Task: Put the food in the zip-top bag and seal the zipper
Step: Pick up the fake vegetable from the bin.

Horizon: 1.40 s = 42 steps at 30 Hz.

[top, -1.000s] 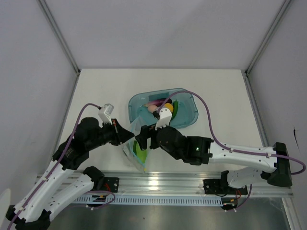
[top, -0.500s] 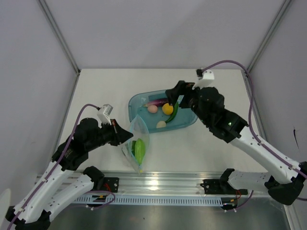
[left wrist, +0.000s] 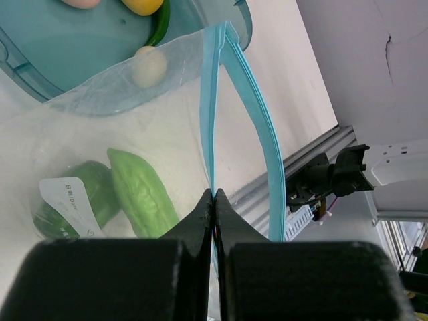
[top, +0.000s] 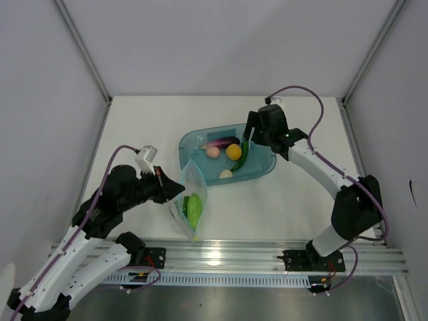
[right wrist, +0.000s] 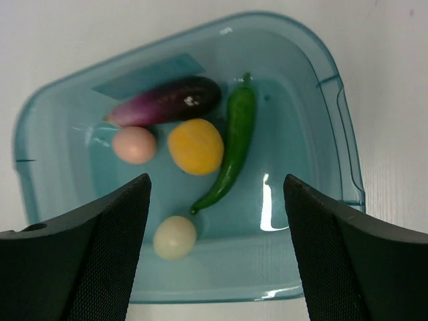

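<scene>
The clear zip-top bag (top: 190, 199) hangs open from my left gripper (top: 175, 189), which is shut on one side of its teal zipper strip (left wrist: 212, 120); the other strip (left wrist: 264, 134) bows away. A bright green chunk (left wrist: 137, 194) lies inside the bag. In the teal tray (right wrist: 334, 134) lie the purple eggplant (right wrist: 167, 100), orange-yellow ball (right wrist: 195, 146), pink ball (right wrist: 134, 144), cream egg (right wrist: 175, 237) and dark green long vegetable (right wrist: 234, 144). My right gripper (right wrist: 215, 180) is open and empty, hovering above the tray (top: 267, 167) at its far right side.
A darker green piece with a white label (left wrist: 73, 204) also lies in the bag. The bag's top leans against the tray's near left rim. The aluminium rail (top: 267, 254) runs along the table's near edge. White walls enclose the table.
My right arm has swung away from the bag, up and to the right, and now hangs over the tray. The left gripper still holds the bag in the same place.
</scene>
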Each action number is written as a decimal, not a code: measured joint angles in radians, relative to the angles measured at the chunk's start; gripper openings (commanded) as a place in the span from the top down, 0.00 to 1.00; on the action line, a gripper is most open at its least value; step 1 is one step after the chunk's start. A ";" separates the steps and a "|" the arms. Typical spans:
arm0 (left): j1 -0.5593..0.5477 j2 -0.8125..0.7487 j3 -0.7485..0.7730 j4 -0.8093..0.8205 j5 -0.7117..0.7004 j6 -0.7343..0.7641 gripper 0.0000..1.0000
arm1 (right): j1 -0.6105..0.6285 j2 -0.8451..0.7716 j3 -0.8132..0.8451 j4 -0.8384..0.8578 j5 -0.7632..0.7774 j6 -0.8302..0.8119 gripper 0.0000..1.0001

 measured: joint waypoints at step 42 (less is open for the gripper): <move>0.000 0.036 -0.006 0.034 0.010 0.019 1.00 | -0.075 0.484 0.114 0.050 -0.198 0.023 1.00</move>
